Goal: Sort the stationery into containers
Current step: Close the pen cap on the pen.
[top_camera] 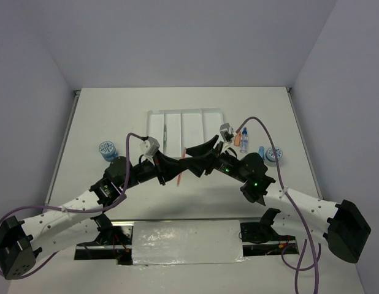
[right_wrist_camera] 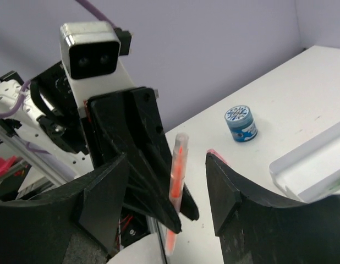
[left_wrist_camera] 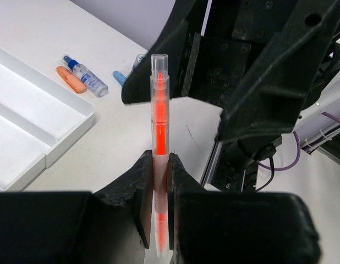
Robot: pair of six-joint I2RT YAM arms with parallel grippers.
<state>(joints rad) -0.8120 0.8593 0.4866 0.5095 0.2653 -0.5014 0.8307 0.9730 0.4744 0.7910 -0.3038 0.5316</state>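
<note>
My left gripper [left_wrist_camera: 160,170] is shut on the orange pen [left_wrist_camera: 158,113], which stands upright between its pads above the table. My right gripper [right_wrist_camera: 167,184] is open, and its black fingers [right_wrist_camera: 107,192] stand on either side of the pen's upper end without touching it. In the top view the two grippers meet in front of the white tray [top_camera: 154,115], left [top_camera: 176,166] and right [top_camera: 191,158], with the pen [top_camera: 179,179] between them. A thin pen [top_camera: 165,136] lies in the tray's second compartment from the left.
A clear blue-capped bottle [top_camera: 244,140], an orange capsule [top_camera: 237,140], a blue capsule [top_camera: 261,152] and a blue-white roll [top_camera: 275,155] lie right of the tray. Another roll [top_camera: 107,149] is at the left. A pink piece [right_wrist_camera: 215,155] shows behind my right finger.
</note>
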